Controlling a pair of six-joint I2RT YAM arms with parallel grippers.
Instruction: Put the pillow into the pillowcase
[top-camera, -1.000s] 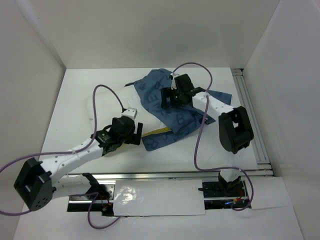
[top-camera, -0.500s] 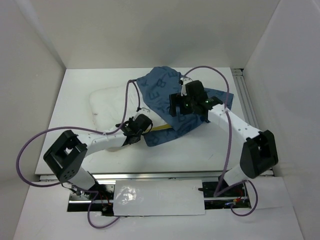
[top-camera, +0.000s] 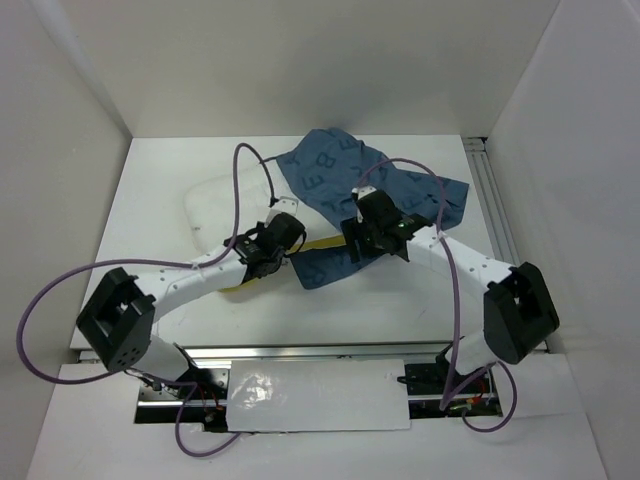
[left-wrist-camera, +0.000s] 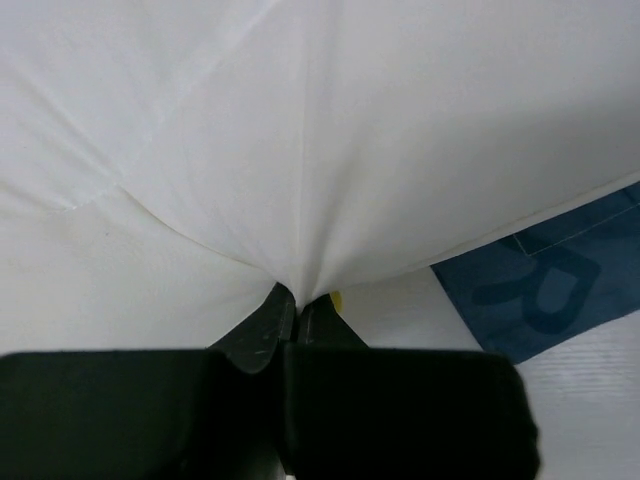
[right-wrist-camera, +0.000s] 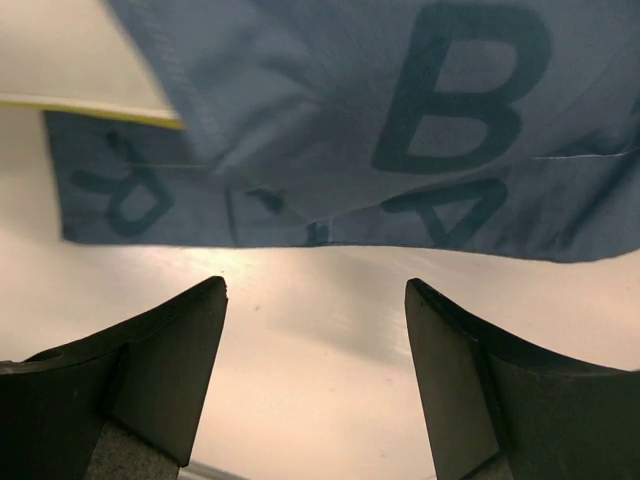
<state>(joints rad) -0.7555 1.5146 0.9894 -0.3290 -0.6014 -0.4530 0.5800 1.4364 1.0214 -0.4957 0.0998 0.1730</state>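
Pillowcase (right-wrist-camera: 300, 120): large printed letters; "B" clear, "A" beneath partly cut off; "R" readable at the lower left corner.

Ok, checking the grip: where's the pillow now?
Top view: the pillow lies left of centre, partly overlapped by the pillowcase, pinched by the left gripper.

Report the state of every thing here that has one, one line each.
pillow: lying flat, mostly uncovered, its right end hidden by blue fabric, cloth bunched where it is pinched.
pillowcase: rumpled, draped over the pillow's right end, not gripped.
left pincer: shut on the pillow's white cloth.
right pincer: open, nothing between its fingers, just short of the pillowcase's edge.
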